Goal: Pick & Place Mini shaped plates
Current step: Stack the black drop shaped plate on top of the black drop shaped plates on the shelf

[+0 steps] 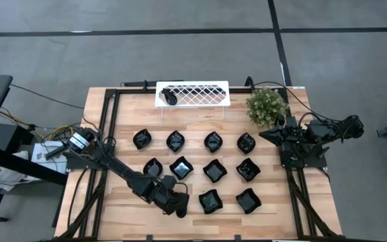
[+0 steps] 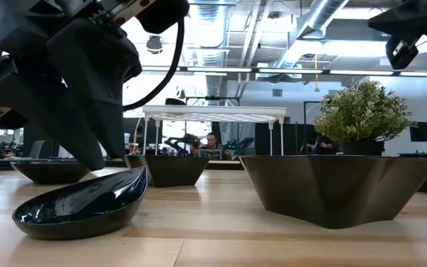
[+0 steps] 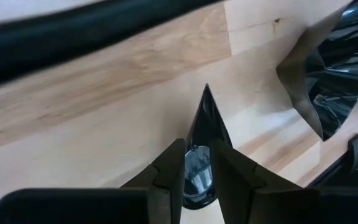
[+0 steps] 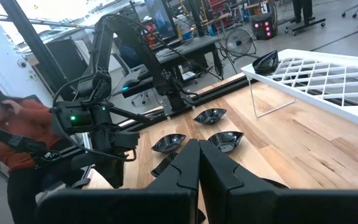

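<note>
Plates fill the middle of the high view: the mini shaped plates (image 1: 213, 142), small glossy black dishes, lie in rows on the wooden bench (image 1: 133, 117). One more black plate on the rack (image 1: 170, 97) sits at the left end of the white lattice rack (image 1: 200, 94), which stands at the upper centre of the frame. A small green plant (image 1: 266, 106) is just right of the rack.

The left tool (image 1: 181, 207) is in the lower centre of the high view, at the left end of the bottom row of plates. Its two fingers (image 3: 166, 177) are still part open at the rim of a pointed black plate (image 3: 204, 134). In the left wrist view the thin edge of this plate passes between the fingers and its sharp tip points away from them. In the low view this pointed plate is at the lower left, its bottom touching the bench, and the dark tool comes down on it from above. Another plate (image 3: 331, 81) lies near it, at the right edge of the left wrist view.

The right tool (image 1: 269, 135) waits at the right side of the high view, near the plant. Its fingers (image 4: 182, 168) are pressed together with nothing between them. In the right wrist view a person in a red top (image 4: 8, 143) is at the left edge, beyond the bench.
</note>
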{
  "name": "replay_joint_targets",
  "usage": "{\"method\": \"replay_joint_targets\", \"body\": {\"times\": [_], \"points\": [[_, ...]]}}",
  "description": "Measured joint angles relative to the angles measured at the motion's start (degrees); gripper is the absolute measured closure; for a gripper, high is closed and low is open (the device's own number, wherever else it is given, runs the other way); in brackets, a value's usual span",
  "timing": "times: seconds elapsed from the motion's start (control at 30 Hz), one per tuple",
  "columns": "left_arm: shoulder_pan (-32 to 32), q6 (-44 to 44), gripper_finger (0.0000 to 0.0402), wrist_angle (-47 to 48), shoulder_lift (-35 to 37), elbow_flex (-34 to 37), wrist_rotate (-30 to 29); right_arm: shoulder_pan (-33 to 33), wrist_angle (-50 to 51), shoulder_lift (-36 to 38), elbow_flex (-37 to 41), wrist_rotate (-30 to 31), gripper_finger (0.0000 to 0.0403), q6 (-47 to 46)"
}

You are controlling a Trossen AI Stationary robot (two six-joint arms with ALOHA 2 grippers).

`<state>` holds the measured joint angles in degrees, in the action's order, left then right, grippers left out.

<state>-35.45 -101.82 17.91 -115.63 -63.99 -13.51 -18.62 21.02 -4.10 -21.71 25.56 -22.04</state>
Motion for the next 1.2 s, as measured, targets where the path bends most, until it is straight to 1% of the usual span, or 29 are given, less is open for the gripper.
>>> {"method": "replay_joint_targets", "body": {"times": [0.6,1.0,1.1,1.2], "points": [[0.86,0.03,0.0325,0.03,-1.09,-0.02,-0.20,0.00,-0.02,0.00,0.00,0.00,0.0403,-0.01],[1.12,2.45,0.0325,0.21,-1.81,-0.02,0.03,-0.01,-0.04,0.00,0.00,0.00,0.0403,-0.01],[1.12,2.40,0.0331,0.24,-2.47,0.04,1.15,-0.02,-0.02,0.00,0.00,0.00,0.0403,0.00],[1.09,2.47,0.0349,-0.30,-2.38,-0.02,1.33,-0.01,-0.04,0.00,0.00,0.00,0.0403,-0.02]]}}
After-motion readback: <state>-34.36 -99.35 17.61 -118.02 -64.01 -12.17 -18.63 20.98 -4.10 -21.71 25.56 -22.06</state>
